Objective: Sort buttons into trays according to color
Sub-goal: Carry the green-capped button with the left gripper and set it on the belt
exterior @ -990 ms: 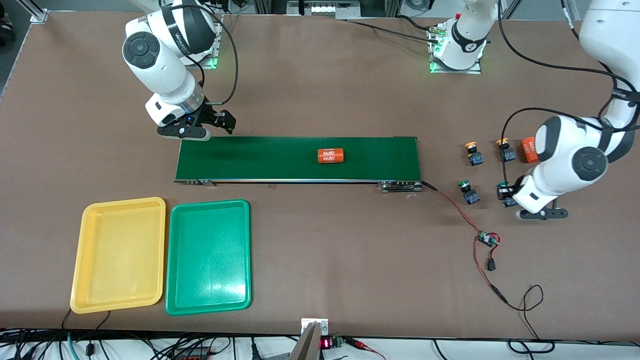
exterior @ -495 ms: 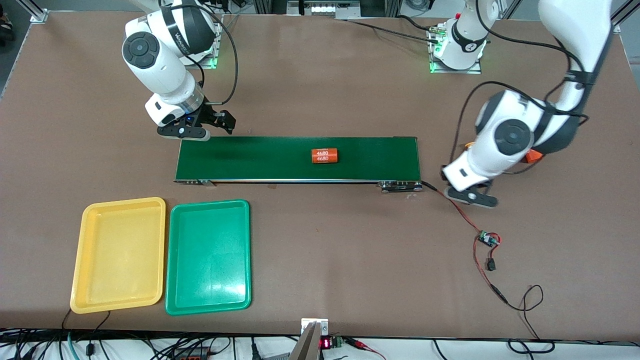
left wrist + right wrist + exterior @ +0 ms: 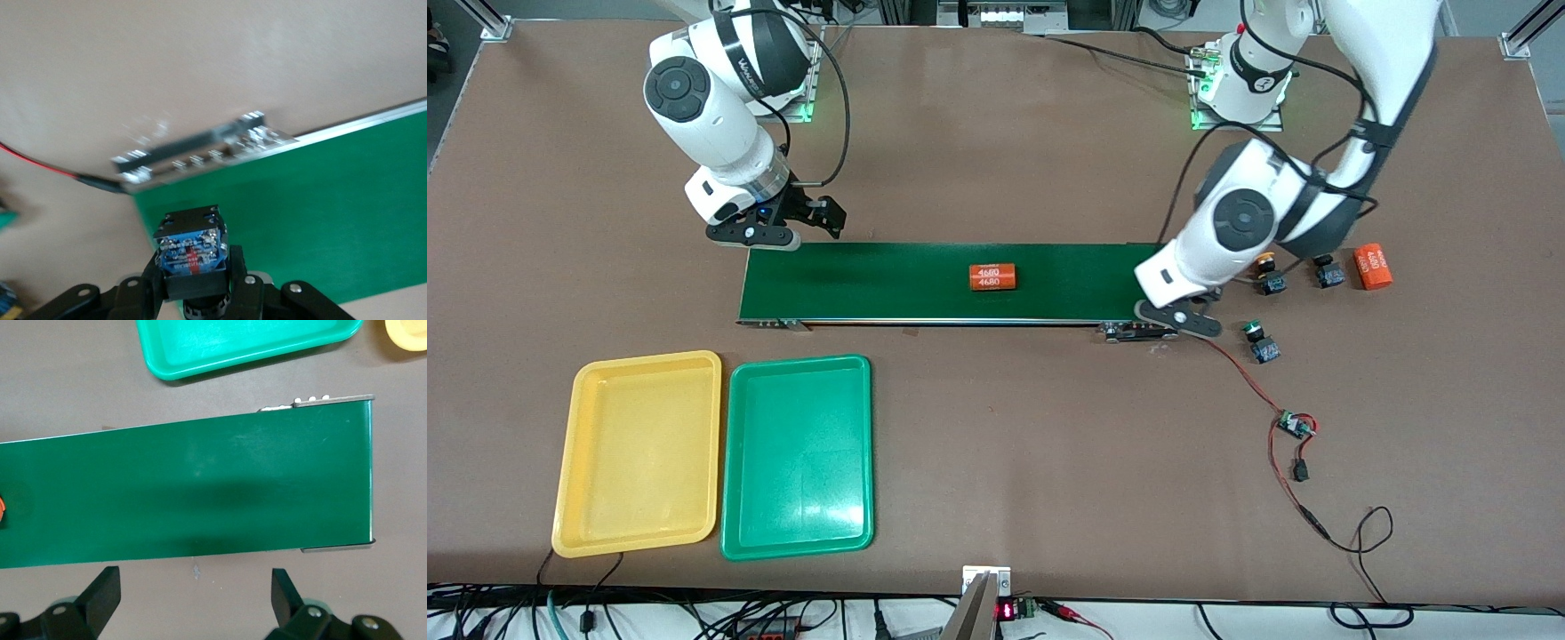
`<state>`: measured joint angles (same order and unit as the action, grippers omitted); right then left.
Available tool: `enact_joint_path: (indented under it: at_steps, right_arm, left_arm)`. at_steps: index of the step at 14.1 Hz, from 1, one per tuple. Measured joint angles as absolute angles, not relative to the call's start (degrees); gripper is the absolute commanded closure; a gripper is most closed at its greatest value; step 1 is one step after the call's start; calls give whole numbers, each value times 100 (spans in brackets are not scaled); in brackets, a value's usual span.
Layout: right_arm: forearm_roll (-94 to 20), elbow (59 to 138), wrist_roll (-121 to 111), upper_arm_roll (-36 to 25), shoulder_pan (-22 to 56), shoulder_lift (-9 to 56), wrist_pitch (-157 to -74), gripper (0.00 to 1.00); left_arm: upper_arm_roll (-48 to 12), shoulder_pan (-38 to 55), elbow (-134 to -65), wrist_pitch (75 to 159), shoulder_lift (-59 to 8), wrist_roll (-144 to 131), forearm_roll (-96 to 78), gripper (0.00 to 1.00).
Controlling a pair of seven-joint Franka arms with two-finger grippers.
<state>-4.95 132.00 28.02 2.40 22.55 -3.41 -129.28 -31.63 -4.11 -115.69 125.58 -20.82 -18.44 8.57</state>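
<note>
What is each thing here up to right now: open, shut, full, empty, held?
Left gripper: shut on a button, over the conveyor belt's end.
Right gripper: open, holding nothing, by the belt's other end.
Yellow tray: empty.
Green tray: empty.
Orange cylinder: lying on the belt.
Green button: loose on the table.

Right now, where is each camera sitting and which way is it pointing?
Front view: high across the table, facing both arms, over the conveyor belt, yellow tray and green tray.
Left wrist view: on the left arm, looking down past the left gripper, shut on a button, at the belt's end.
Right wrist view: on the right arm, looking down past the open right gripper at the belt's other end.
All three show the belt.
</note>
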Motion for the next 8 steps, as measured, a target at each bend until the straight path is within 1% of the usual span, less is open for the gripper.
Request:
enact_joint_path:
  at_steps: [2,5,6,7,8]
  right_arm:
    - [-495,13200,2803,239,2255,-341,-12928,0]
    - [-495,13200,2805,238,2255,-341,-12928,0]
    - [-495,13200,2806,237,2255,-341,-12928,0]
    - [-495,13200,2806,236,2255,-341,-12928,0]
    - [-495,13200,2807,234,2255,-341,-12928,0]
  left_arm:
    - [-3165,-170,-11623,12562,-2096,-2287,855,99]
    - [-3161,-81,-11760,12614,-2161,-2370,855,94]
    - [-3161,-52,-11793,12720,-2220,-2370,855,84]
    - [-3160,-17,-11817,12827,-2288,-2370,855,44]
    - [-3160,15,-11821,12888,-2343,-2370,855,1]
